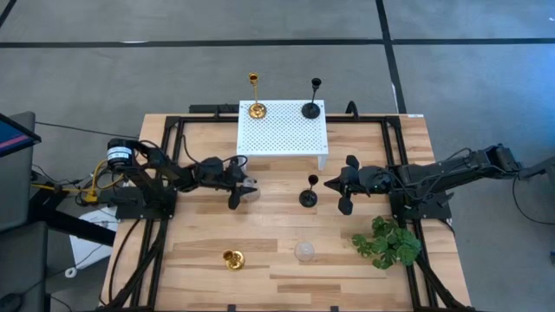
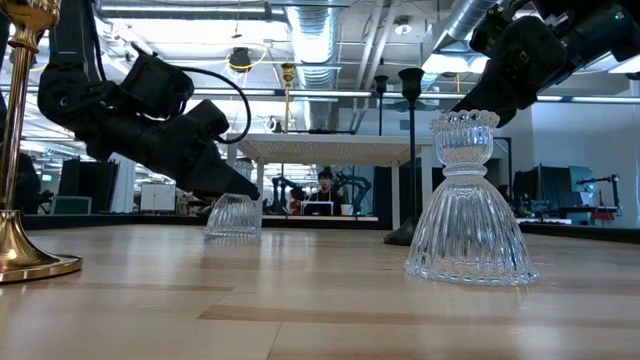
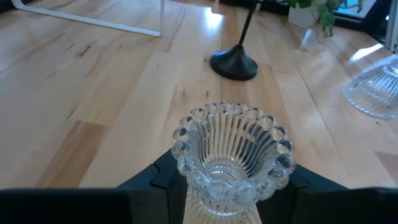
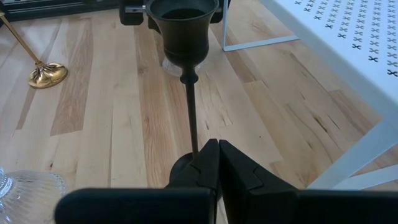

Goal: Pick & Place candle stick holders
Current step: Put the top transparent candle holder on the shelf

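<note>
Seen from above, the pale wood-plank worktop (image 1: pixel 208 251) carries a white perforated platform (image 1: pixel 283 128) at 12 o'clock, on which a tall shiny gold holder (image 1: pixel 256 108) and a tall black holder (image 1: pixel 311 107) stand upright. The left claw (image 1: pixel 245 186), at 9 o'clock, holds a ribbed clear glass holder (image 1: pixel 251 189) between its fingers. The right claw (image 1: pixel 334 184), fully closed, sits just beside a second, thin-stemmed black holder (image 1: pixel 309 196) near the centre. A tall gold holder (image 1: pixel 233 258) and another clear glass holder (image 1: pixel 304 251) stand at 6 o'clock, with a green leafy plant (image 1: pixel 388 242) at 4 o'clock.

At worktop height, the near glass holder (image 2: pixel 468 205) is bell-shaped and fluted, with a beaded rim, standing upright. The gripped glass one (image 2: pixel 233 215) is partly covered by the left claw (image 2: pixel 232 188). A gold base (image 2: pixel 25 255) is cut off at the 9 o'clock edge.

The left wrist camera looks down into the held holder's beaded, scalloped mouth (image 3: pixel 231 152), its axis vertical; the dark fingers flank it.

The right wrist camera shows the shut fingers (image 4: pixel 217 165) in front of the black holder's stem (image 4: pixel 190 112), hiding part of its round base; I cannot tell whether they touch it. Its cup opens upward.
</note>
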Controlling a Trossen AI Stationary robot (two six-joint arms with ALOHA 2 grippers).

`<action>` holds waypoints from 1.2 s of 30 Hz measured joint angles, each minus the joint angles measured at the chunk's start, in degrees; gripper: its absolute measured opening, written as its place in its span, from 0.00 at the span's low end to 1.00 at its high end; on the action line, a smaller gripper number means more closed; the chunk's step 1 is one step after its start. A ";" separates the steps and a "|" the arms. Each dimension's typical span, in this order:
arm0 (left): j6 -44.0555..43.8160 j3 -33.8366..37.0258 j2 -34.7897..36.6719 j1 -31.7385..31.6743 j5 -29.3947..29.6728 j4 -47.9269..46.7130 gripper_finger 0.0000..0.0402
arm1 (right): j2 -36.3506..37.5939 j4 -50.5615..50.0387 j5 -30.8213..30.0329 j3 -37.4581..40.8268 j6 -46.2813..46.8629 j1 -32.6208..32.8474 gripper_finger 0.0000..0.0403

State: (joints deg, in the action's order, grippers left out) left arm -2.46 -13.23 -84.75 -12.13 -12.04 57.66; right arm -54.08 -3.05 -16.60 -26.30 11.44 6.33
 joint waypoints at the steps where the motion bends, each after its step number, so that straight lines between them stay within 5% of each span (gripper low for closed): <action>1: -0.01 0.02 0.00 0.18 0.11 0.05 0.35 | 0.00 0.00 0.00 0.00 0.00 0.01 0.00; 13: -1.73 0.15 2.93 0.86 2.68 -1.89 0.33 | 0.00 -3.04 0.00 0.02 0.04 -0.01 0.00; 36: -4.29 0.15 30.14 16.87 21.19 -23.65 0.32 | 0.00 -3.19 -0.02 0.02 0.04 -0.03 0.00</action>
State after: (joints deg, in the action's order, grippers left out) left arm -6.75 -13.08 -54.61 4.74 9.15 34.02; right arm -54.08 -6.24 -16.62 -26.28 11.49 6.31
